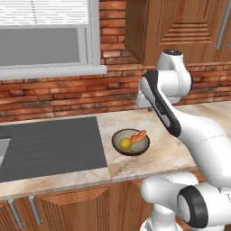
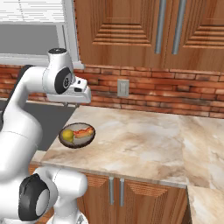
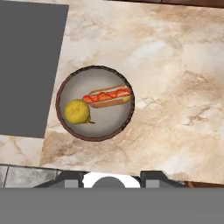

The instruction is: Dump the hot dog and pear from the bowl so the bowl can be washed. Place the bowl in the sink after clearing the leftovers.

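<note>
The bowl point(image 1: 140, 146) point(image 2: 79, 141) point(image 3: 87, 81), dark-rimmed and grey inside, stands upright on the marble counter just right of the sink's dark ribbed surround point(image 1: 49, 144) point(image 3: 26, 65). Inside it lie the hot dog point(image 1: 138, 136) point(image 2: 83, 131) point(image 3: 108, 96) and the yellow pear point(image 1: 125, 143) point(image 2: 67, 135) point(image 3: 77, 111), side by side. My gripper point(image 2: 71, 104) point(image 3: 111, 177) hovers well above the bowl, pointing down at it, open with nothing between its fingers. A sliver of the sink basin point(image 1: 2, 151) shows at the far left edge.
A brick wall with a socket point(image 2: 123, 88) runs behind the counter, with a window point(image 1: 45, 40) over the sink and wooden cabinets point(image 2: 131, 30) above. Bare marble counter point(image 2: 148, 140) stretches to the right of the bowl. The counter's front edge point(image 1: 67, 182) is near.
</note>
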Robot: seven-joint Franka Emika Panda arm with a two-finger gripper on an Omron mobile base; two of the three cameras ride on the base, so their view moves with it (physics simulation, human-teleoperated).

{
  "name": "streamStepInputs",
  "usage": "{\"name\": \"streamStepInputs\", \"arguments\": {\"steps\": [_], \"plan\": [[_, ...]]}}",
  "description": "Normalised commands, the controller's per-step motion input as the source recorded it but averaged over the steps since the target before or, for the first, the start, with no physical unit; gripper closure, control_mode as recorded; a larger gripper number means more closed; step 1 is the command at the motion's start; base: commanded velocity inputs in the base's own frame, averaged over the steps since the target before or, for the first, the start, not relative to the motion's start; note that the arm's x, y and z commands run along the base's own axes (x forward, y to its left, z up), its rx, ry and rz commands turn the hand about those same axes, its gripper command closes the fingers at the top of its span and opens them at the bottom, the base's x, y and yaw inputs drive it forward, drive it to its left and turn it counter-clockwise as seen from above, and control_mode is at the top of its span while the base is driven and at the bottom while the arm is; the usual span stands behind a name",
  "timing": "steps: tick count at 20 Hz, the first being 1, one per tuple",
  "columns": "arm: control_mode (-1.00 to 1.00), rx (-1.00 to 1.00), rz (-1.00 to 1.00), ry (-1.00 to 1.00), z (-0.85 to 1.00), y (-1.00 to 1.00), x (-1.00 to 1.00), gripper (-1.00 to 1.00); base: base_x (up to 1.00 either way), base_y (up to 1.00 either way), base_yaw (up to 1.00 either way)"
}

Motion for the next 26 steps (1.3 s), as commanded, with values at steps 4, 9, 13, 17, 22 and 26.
{"name": "streamStepInputs", "arguments": {"steps": [4, 9, 13, 17, 22, 26], "plan": [[-1.00, 0.01, 0.00, 0.00, -0.08, 0.00, -0.13, -1.00, 0.00, 0.00, 0.00], [-1.00, 0.09, -0.02, 0.02, -0.42, -0.14, -0.27, -1.00, 0.00, 0.00, 0.00], [-1.00, 0.18, -0.01, 0.10, -0.58, -0.31, -0.11, -1.00, 0.00, 0.00, 0.00], [-1.00, 0.11, -0.01, 0.17, -0.51, -0.32, 0.00, -1.00, 0.00, 0.00, 0.00], [-1.00, 0.04, -0.02, 0.25, -0.63, -0.03, 0.01, -1.00, 0.00, 0.00, 0.00], [-1.00, 0.10, -0.06, 0.10, -0.53, 0.00, 0.04, -1.00, 0.00, 0.00, 0.00]]}}
